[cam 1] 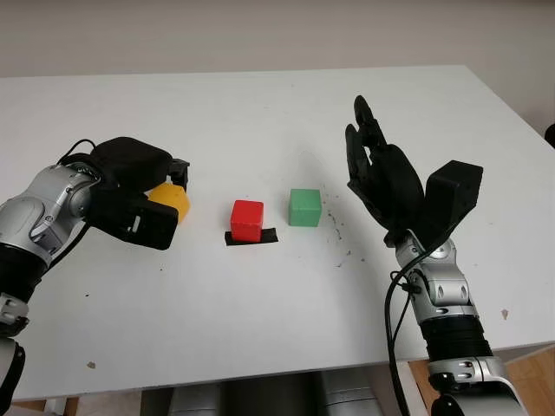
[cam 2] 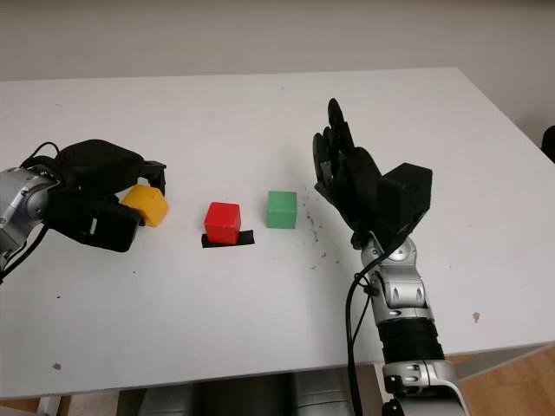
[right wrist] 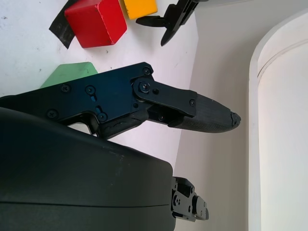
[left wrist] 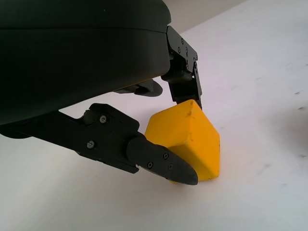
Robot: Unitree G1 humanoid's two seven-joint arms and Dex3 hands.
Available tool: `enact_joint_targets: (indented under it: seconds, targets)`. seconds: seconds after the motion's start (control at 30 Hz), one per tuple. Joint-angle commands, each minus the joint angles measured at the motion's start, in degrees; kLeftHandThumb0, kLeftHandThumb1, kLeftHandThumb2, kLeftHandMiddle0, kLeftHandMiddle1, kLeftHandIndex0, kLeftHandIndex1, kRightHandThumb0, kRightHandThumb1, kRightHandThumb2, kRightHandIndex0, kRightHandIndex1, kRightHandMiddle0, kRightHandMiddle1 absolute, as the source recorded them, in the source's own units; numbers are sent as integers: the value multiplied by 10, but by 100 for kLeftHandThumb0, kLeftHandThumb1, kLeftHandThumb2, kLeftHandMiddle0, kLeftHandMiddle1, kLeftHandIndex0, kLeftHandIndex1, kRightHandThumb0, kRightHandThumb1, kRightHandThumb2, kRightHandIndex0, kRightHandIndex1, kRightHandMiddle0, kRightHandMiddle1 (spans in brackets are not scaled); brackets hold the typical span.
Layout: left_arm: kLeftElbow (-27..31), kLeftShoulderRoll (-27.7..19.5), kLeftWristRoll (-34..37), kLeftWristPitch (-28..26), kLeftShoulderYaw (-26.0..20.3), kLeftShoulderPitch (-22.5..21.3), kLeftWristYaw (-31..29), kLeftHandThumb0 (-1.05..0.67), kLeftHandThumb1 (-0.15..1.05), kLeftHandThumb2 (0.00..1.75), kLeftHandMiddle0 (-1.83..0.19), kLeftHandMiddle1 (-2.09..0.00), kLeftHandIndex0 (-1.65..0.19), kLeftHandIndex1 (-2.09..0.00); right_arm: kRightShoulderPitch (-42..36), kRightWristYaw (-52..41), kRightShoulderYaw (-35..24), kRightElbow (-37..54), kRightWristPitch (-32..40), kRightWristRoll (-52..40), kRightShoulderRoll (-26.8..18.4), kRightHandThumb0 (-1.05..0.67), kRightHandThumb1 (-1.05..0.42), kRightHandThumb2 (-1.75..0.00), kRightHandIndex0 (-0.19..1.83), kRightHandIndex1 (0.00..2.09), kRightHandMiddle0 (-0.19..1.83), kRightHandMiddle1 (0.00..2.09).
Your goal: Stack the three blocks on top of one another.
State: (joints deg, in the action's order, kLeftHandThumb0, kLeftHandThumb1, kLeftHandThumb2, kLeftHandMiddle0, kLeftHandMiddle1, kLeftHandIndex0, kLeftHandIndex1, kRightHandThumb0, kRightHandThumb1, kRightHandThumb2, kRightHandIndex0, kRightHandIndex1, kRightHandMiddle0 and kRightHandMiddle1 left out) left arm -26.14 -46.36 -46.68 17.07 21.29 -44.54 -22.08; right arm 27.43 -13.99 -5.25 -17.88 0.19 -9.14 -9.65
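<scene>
On table (cam 1: pixel 260 104), L hand (cam 1: pixel 143 199) pinched yellow block (cam 1: pixel 172 201). Red block (cam 1: pixel 247 220) sat on black tape (cam 1: pixel 264 237), green block (cam 1: pixel 304 207) just beside; R hand (cam 1: pixel 381 173) raised nearby, holding nothing.

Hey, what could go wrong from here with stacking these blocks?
1. The left hand grips the yellow block tilted, above the table; it may slip or land crooked.
2. The red block sits on a strip of black tape, so a stack there might wobble.
3. The open right hand hovers beside the green block and might bump it.

Yellow block (cam 1: pixel 171 201), red block (cam 1: pixel 247 219), green block (cam 1: pixel 304 207) apart, unstacked
</scene>
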Motion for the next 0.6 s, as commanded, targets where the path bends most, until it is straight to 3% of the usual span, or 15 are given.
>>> enact_joint_targets:
  seconds: [0.0, 0.13, 0.23, 0.37, 0.57]
  targets:
    - [26, -9, 8, -6, -15, 3, -4, -38, 98, 6, -34, -5, -39, -124, 0, -1, -2, 9, -1, -2, 1, -68, -105, -67, -19, 0, -19, 0]
    - [60, -9, 22, -7, -32, 4, 6, -40, 98, 5, -35, -6, -45, -115, -1, 0, -1, 10, 0, -1, 1, -69, -105, -67, -19, 0, -19, 0]
    - [74, -6, 42, -3, -48, 8, 11, -41, 99, 6, -35, -5, -44, -121, 0, 0, 0, 10, 0, 0, 1, -68, -105, -67, -19, 0, -19, 0]
    - [90, 8, 108, -4, -85, 30, 15, -42, 101, 6, -37, -6, -38, -136, 0, -1, 0, 9, -1, 1, 0, -69, -105, -67, -19, 0, -19, 0]
    - [115, 27, 190, -42, -123, 55, -9, -42, 102, 6, -36, -5, -35, -137, 0, -3, 2, 6, -3, 3, -1, -68, -105, -67, -19, 0, -19, 0]
